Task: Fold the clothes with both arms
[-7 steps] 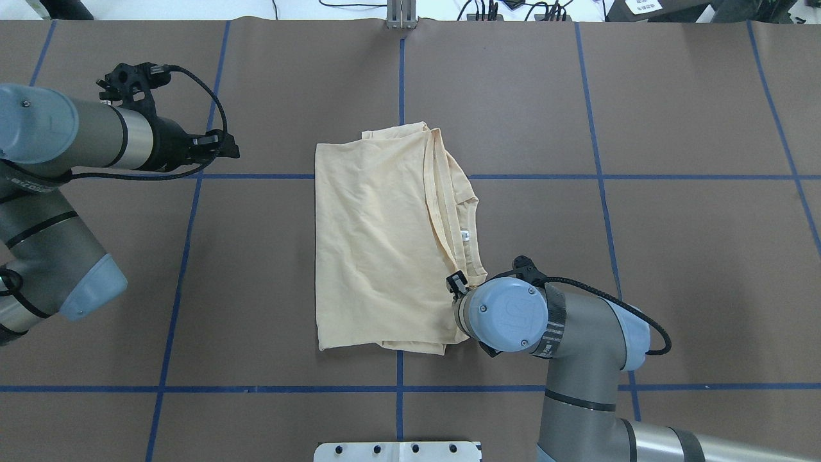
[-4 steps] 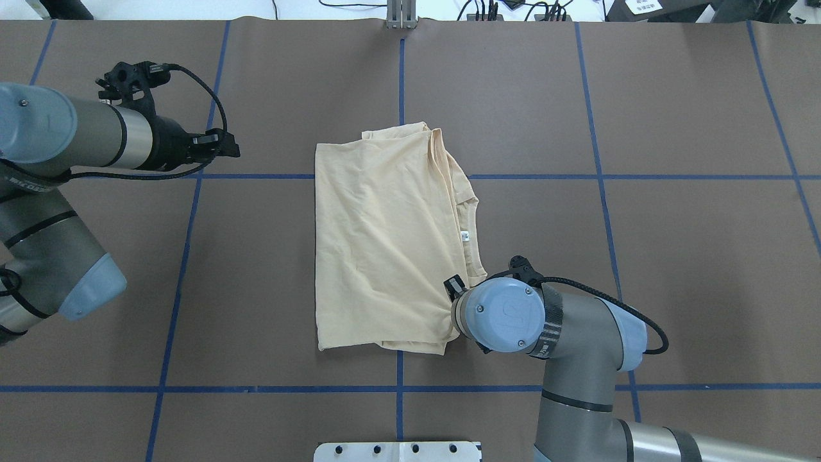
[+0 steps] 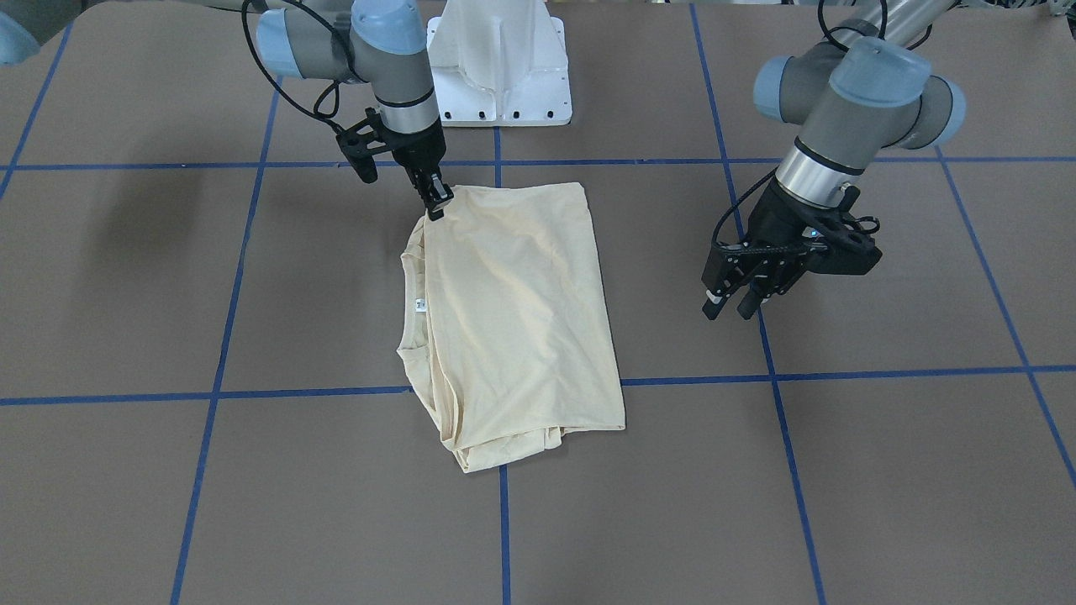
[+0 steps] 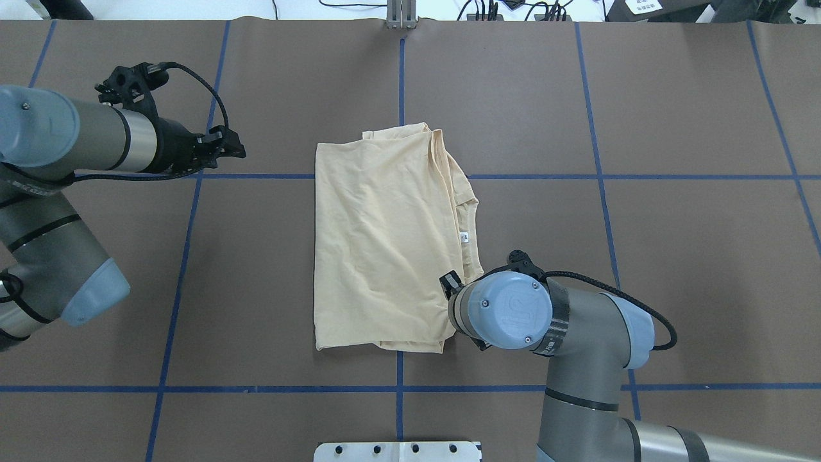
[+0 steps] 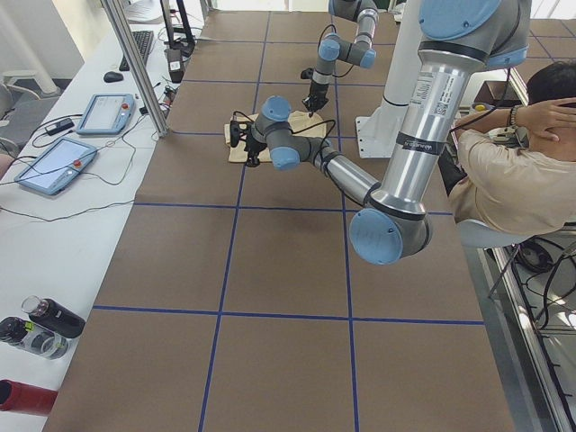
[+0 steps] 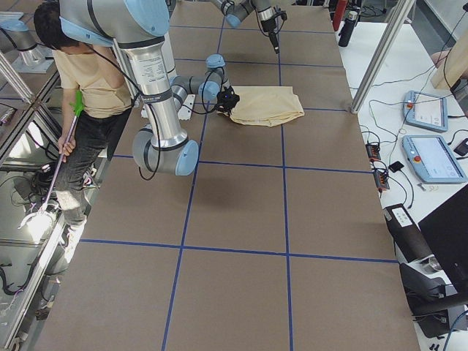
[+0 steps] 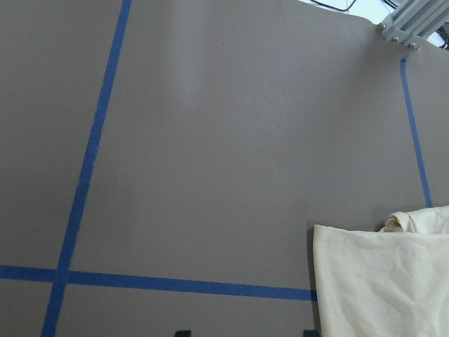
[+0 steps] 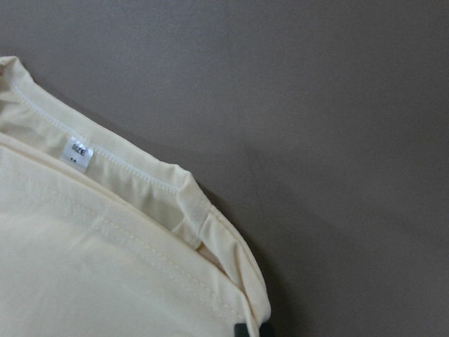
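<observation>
The clothes are one pale cream-yellow T-shirt (image 4: pixel 378 237) lying folded into a tall rectangle at the table's middle, its ribbed neck and white label (image 4: pixel 464 237) at the right edge. My right gripper (image 3: pixel 436 204) is shut on the shirt's (image 3: pixel 513 311) hem corner nearest the robot's base, and the cloth puckers there. In the overhead view my wrist hides those fingers. The right wrist view shows the neck and label (image 8: pixel 77 152) close up. My left gripper (image 3: pixel 728 307) hangs open over bare table, well to the left of the shirt in the overhead view, holding nothing.
Brown table cover with a blue tape grid (image 4: pixel 192 176). The white pedestal base (image 3: pixel 500 67) stands at the robot's edge. A metal post (image 4: pixel 401 16) rises at the far edge. A seated person (image 5: pixel 513 171) is beside the base. Tablets (image 5: pixel 54 162) and bottles (image 5: pixel 40 319) lie on a side bench.
My right wrist has shifted a little toward the shirt's middle, bunching the hem corner. The left gripper has edged slightly toward the shirt.
</observation>
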{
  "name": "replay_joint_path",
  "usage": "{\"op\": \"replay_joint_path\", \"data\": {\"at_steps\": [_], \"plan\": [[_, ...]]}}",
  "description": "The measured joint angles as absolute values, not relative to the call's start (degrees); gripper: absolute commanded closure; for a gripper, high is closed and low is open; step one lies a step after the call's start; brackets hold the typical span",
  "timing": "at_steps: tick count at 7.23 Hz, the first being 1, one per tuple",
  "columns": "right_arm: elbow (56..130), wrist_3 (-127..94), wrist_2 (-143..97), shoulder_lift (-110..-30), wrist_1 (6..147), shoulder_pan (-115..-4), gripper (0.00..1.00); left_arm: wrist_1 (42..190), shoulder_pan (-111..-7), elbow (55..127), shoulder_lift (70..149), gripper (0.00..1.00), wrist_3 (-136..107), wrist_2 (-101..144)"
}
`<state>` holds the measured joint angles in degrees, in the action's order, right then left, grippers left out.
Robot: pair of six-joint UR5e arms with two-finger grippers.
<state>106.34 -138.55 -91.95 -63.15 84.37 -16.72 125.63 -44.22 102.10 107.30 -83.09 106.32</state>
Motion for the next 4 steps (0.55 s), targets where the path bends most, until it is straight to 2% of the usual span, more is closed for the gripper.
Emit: {"op": "replay_joint_path", "data": {"at_steps": [4], "plan": [[107.87, -139.3, -91.86, -64.04, 84.46, -16.05, 1.0, 125.78, -22.15, 111.43, 104.93, 0.38, -119.27, 89.48]]}}
